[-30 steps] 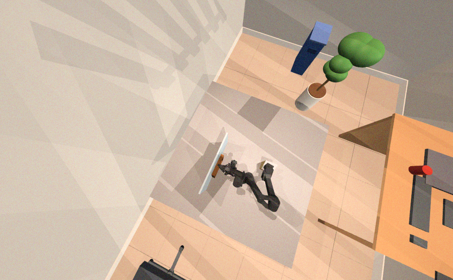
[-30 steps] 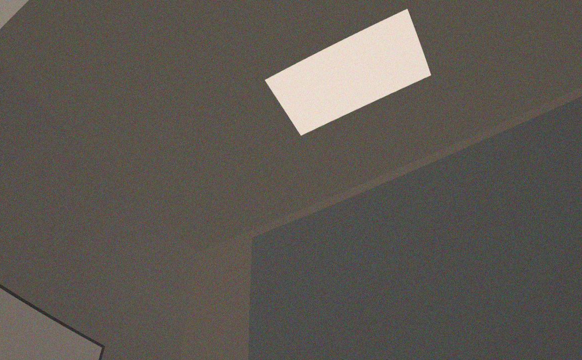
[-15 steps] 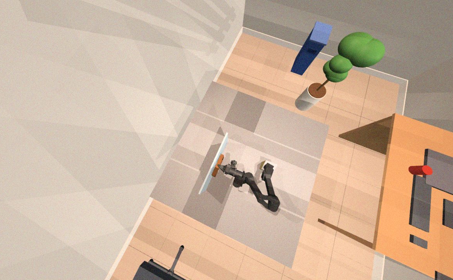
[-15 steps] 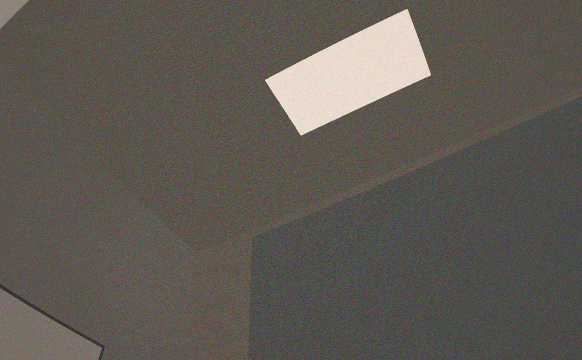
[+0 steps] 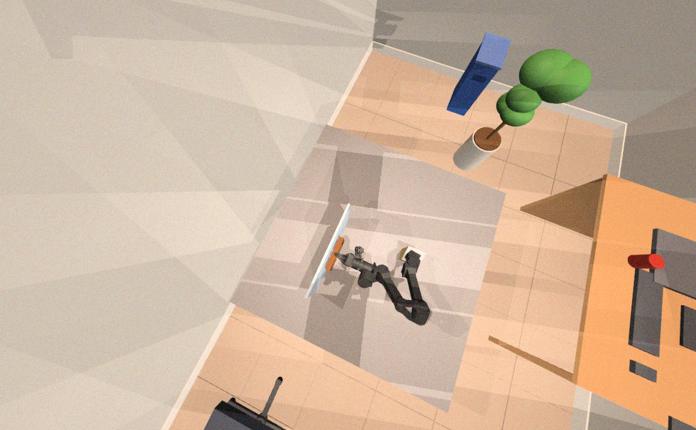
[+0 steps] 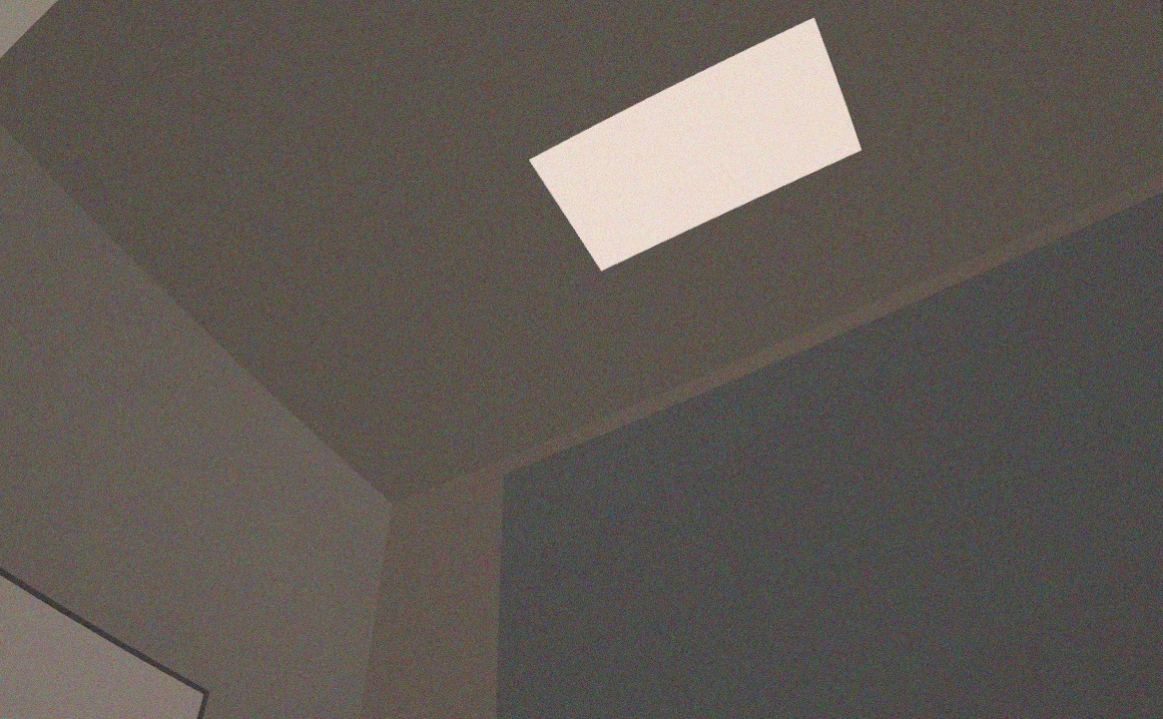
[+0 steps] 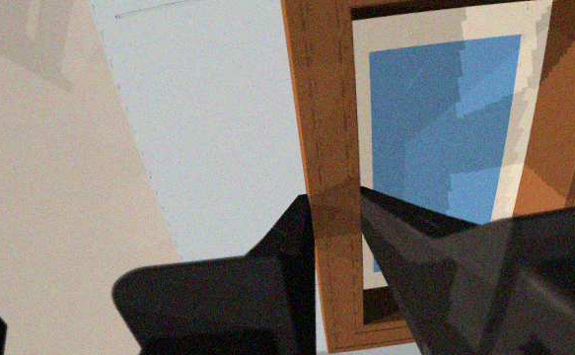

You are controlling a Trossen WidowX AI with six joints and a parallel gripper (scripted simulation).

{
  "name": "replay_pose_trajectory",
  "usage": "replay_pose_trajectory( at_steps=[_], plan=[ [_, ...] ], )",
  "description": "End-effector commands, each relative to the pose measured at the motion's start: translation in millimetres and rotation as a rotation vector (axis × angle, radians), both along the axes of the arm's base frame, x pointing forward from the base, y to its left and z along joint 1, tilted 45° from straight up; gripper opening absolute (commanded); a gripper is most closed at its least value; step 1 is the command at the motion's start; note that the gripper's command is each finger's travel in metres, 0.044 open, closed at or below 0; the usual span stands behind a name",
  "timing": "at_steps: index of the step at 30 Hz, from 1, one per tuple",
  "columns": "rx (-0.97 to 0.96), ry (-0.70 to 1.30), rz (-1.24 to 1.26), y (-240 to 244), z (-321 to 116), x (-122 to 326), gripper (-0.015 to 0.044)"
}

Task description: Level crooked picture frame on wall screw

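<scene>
The brown picture frame (image 5: pixel 339 244) (image 7: pixel 328 123), with a blue picture and pale mat, is against the front of a pale blue upright panel (image 5: pixel 315 283) (image 7: pixel 208 123). My gripper (image 5: pixel 337 255) (image 7: pixel 334 197) is shut on the frame's side bar, with one black finger on its outer side and the other over the inner edge in the wrist view. The wrist view shows the frame obliquely and cuts off its far side. The screw and notched strip are hidden. I cannot tell from these views whether the frame is level. The exterior view shows neither frame nor gripper.
My black arm (image 5: pixel 414 283) reaches in from the right of the panel. Farther off stand a potted plant (image 5: pixel 470 154), a blue cabinet (image 5: pixel 470 85) and an orange desk (image 5: pixel 607 299) with a red cylinder (image 5: pixel 647 261). The exterior view shows a bright ceiling light (image 6: pixel 697 143).
</scene>
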State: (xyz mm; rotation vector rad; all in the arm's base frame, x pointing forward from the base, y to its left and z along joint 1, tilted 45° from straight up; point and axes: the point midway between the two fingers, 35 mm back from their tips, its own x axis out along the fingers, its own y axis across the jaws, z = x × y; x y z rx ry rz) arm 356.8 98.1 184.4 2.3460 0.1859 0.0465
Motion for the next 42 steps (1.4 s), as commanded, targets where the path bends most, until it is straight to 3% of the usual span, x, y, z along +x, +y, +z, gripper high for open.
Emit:
replay_pose_trajectory(
  at_steps=[1,9,14,27,33,42],
  plan=[
    [0.002,0.0,0.0,0,0,0,0.0053],
    [0.002,0.0,0.0,0,0,0,0.026],
    [0.016,0.003,0.0,0,2,-5,0.026],
    [0.284,0.045,-0.008,-13,3,-95,0.026],
    [0.271,0.044,-0.003,-16,7,-92,0.026],
    [0.292,0.05,-0.009,-61,42,-117,0.026]
  ],
)
